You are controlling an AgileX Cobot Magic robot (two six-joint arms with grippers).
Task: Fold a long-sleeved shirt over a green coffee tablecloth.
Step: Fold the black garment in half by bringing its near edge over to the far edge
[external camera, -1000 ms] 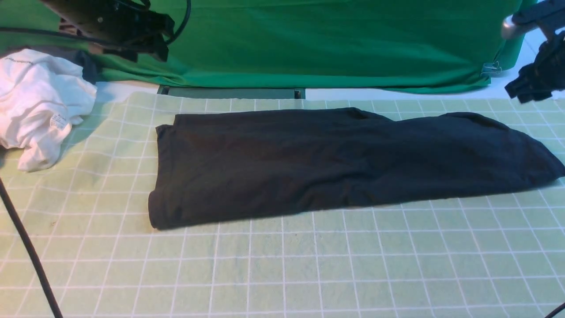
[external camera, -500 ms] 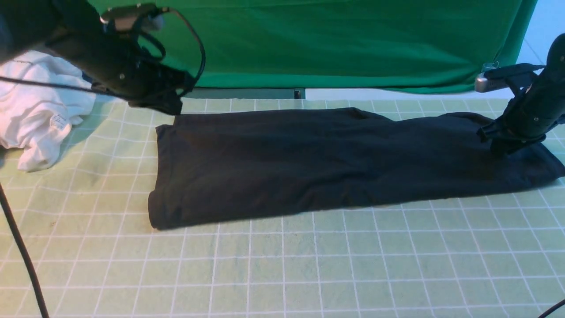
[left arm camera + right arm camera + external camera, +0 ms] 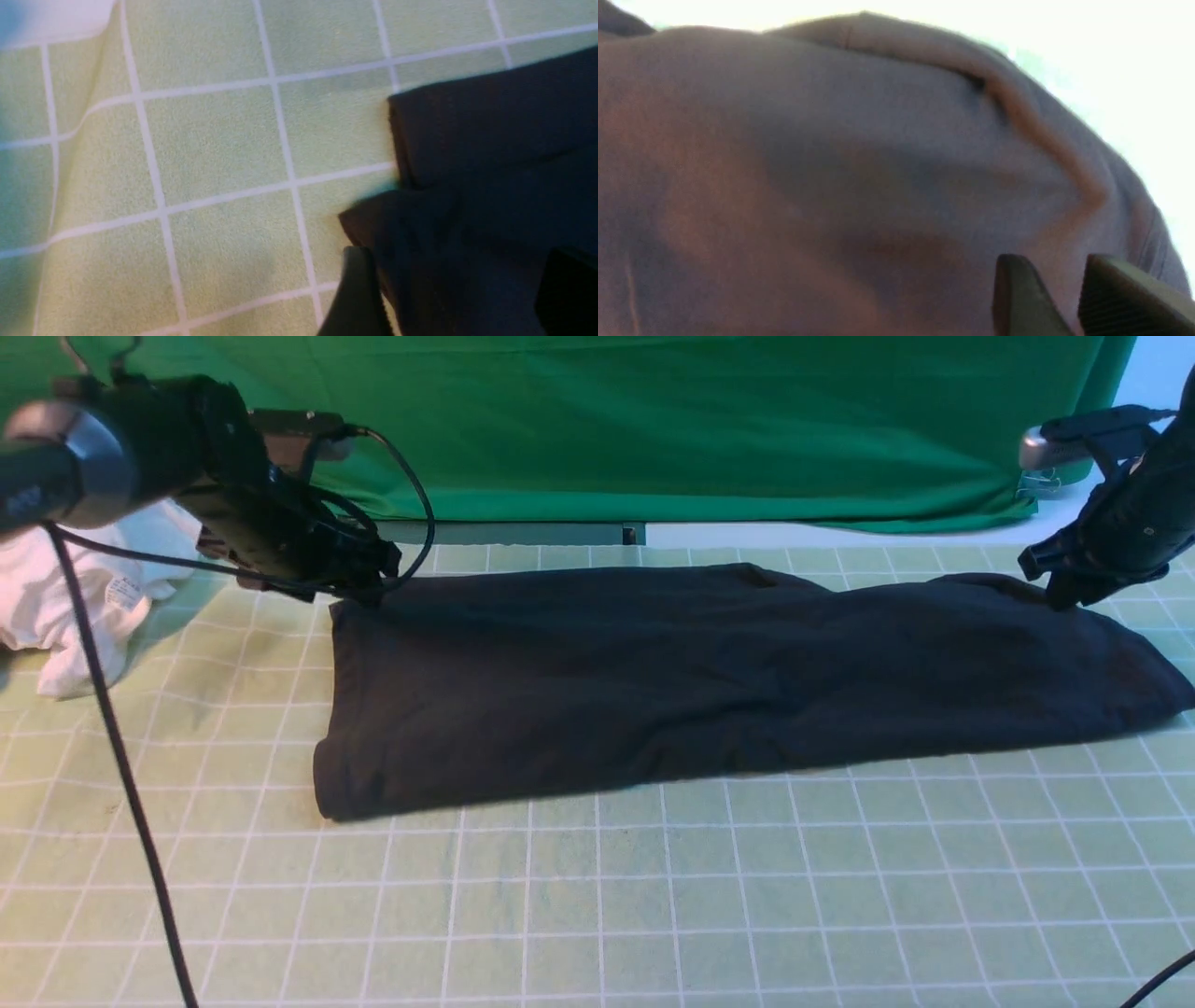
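shirt (image 3: 728,681) on tablecloth (image 3: 653,896), garment (image 3: 56,616) L (rear)

Across the back hangs a deep green backdrop (image 3: 653,429), plain cloth, creased in long slanting folds, its hem sagging low toward the right. There at the lower right corner, a small metal clip (image 3: 1038,483) pinches it. Under the hem runs a pale white strip of surface (image 3: 822,534), and a dark narrow slot (image 3: 504,533) sits just left of centre. Far right, a pale bluish wall (image 3: 1153,373). Off to the left, a crumpled white garment (image 3: 56,607). Light is bright and cool.
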